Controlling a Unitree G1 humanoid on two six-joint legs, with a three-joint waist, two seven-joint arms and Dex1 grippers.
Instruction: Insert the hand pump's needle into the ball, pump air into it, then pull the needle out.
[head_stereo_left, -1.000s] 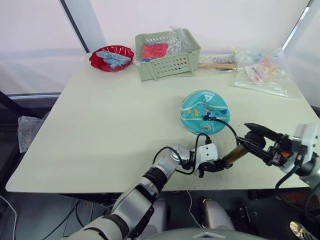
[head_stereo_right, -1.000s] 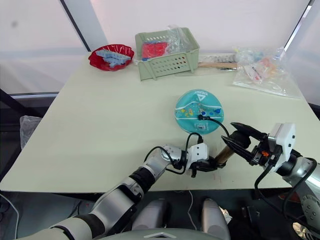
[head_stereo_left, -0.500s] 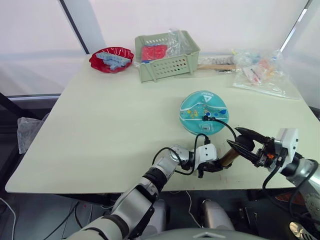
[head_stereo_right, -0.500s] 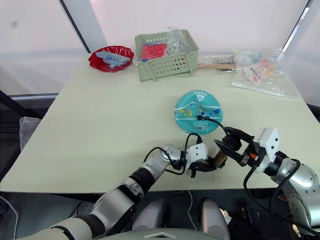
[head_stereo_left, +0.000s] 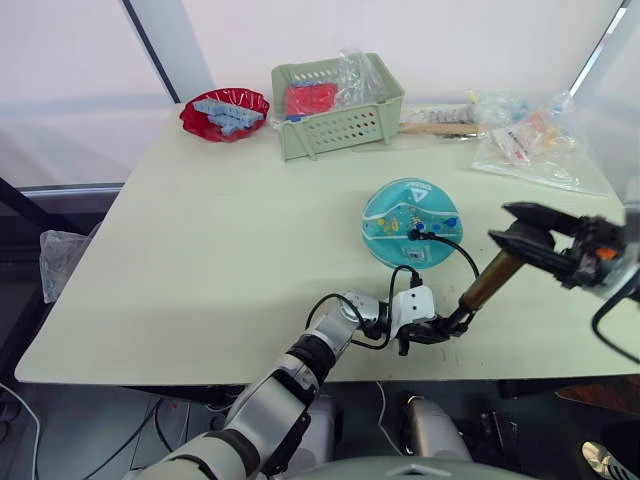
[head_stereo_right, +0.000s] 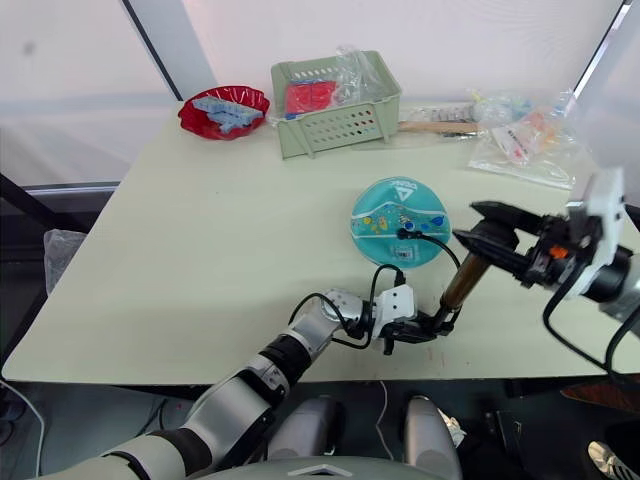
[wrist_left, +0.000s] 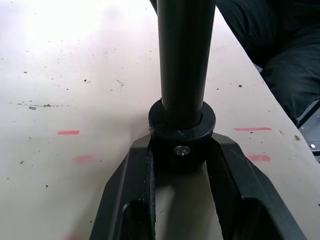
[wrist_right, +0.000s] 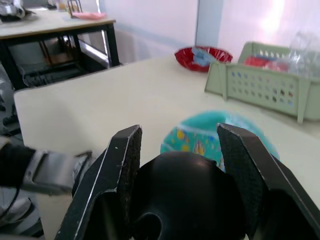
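The teal ball (head_stereo_left: 408, 215) lies on the table right of centre. The needle's black fitting (head_stereo_left: 414, 236) sits on top of it; the pin itself is hidden. A thin black hose (head_stereo_left: 462, 256) loops from there down to the hand pump (head_stereo_left: 486, 281), which leans up to the right near the front edge. My left gripper (head_stereo_left: 438, 329) is shut on the pump's black bottom cap (wrist_left: 181, 140). The right gripper (head_stereo_right: 488, 228) is shut on the pump's black handle (wrist_right: 184, 197), with the ball (wrist_right: 202, 137) beyond it.
A green basket (head_stereo_left: 338, 122) with red contents and a red bowl (head_stereo_left: 224, 113) of blue pieces stand at the table's back. Clear plastic bags (head_stereo_left: 528, 143) and a wooden stick (head_stereo_left: 436, 128) lie at the back right. The table's front edge (head_stereo_left: 300, 375) runs just below the left gripper.
The right gripper pressed the handle down toward the left gripper, then drew it back up and to the right. The pump now stands longer and steeper. The left gripper and ball stayed put.
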